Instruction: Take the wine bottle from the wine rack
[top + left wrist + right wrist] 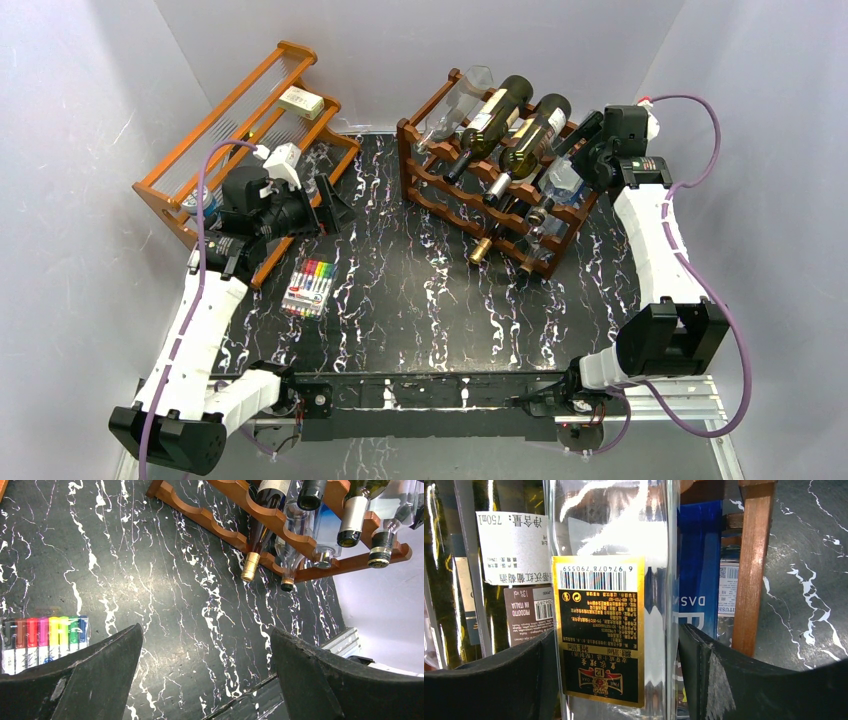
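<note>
The dark reddish-brown wine rack (pixel 440 190) stands at the back right and holds several bottles, dark green and clear. It also shows in the left wrist view (pixel 210 520) and in the right wrist view (pixel 751 570). My right gripper (pixel 582 152) is at the rack's right end. In the right wrist view my right gripper (pixel 616 632) straddles a clear bottle (pixel 659 580) with a black and gold label, which still lies in the rack (pixel 560 178). The left finger touches the glass and a thin gap shows at the right finger. My left gripper (pixel 335 205) is open and empty above the table (pixel 207 630).
A lighter orange wooden shelf (pixel 240 120) with a white box (pixel 300 102) on it stands at the back left, behind my left arm. A pack of coloured markers (pixel 308 288) lies on the black marbled table, also seen in the left wrist view (pixel 45 635). White walls enclose the table.
</note>
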Motion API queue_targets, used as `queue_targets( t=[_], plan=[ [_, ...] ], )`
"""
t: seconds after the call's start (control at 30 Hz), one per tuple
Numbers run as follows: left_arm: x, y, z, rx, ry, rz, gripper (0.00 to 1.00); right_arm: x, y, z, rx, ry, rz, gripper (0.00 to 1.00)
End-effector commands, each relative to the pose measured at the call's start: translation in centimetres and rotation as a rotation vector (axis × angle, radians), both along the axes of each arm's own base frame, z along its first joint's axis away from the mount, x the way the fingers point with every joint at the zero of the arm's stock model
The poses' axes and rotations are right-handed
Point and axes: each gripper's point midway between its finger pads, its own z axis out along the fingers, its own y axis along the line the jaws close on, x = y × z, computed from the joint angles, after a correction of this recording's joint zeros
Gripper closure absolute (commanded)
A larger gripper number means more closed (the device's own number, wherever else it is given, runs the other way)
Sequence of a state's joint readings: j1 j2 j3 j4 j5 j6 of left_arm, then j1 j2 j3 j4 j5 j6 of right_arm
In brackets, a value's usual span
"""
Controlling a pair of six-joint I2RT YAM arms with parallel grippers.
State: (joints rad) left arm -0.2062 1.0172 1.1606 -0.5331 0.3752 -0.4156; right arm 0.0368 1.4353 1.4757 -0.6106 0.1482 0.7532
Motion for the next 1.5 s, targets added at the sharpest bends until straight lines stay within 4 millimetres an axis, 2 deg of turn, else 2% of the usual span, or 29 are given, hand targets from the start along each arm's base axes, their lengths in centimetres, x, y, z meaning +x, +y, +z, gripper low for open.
queue_targets(
  t=[0.0,0.23,0.37,0.4,0.63,0.93,1.03,1.13,1.23,1.47],
  plan=[
    [-0.6,0.1,2.3,-0.007,-0.057,-0.007,0.02,0.5,-0.8,0.8,0.021,-0.047,-0.036,0.2],
    [-0.7,0.0,2.6,-0.015,-0.054,-0.004,0.02,0.0,-0.4,2.5,0.091,-0.136,-0.045,0.38],
    [-0.8,-0.1,2.8,-0.028,-0.047,-0.007,0.02,-0.3,-1.3,4.0,0.144,-0.2,-0.087,0.56],
    [-0.9,-0.2,3.0,-0.036,-0.049,-0.008,0.02,-0.7,-1.6,5.2,0.168,-0.255,-0.103,0.62],
    [-0.9,-0.4,3.1,-0.053,-0.039,-0.01,0.02,-2.6,-2.2,8.6,0.207,-0.432,-0.125,0.76],
    [-1.2,-0.7,3.0,-0.069,-0.025,-0.021,0.02,-4.3,-1.8,11.7,0.263,-0.575,-0.099,0.84],
    [-1.2,-0.8,2.8,-0.073,-0.017,-0.022,0.02,-4.0,-2.0,11.5,0.25,-0.563,-0.102,0.85],
    [-1.3,-0.8,2.6,-0.078,-0.013,-0.022,0.02,-3.3,-1.8,10.0,0.247,-0.509,-0.092,0.88],
    [-1.3,-0.9,2.6,-0.081,-0.012,-0.024,0.02,-3.0,-1.2,9.8,0.256,-0.526,-0.054,0.9],
    [-1.4,-1.2,2.7,-0.085,-0.015,-0.047,0.02,-3.3,-0.7,11.8,0.273,-0.637,-0.012,0.89]
  ],
)
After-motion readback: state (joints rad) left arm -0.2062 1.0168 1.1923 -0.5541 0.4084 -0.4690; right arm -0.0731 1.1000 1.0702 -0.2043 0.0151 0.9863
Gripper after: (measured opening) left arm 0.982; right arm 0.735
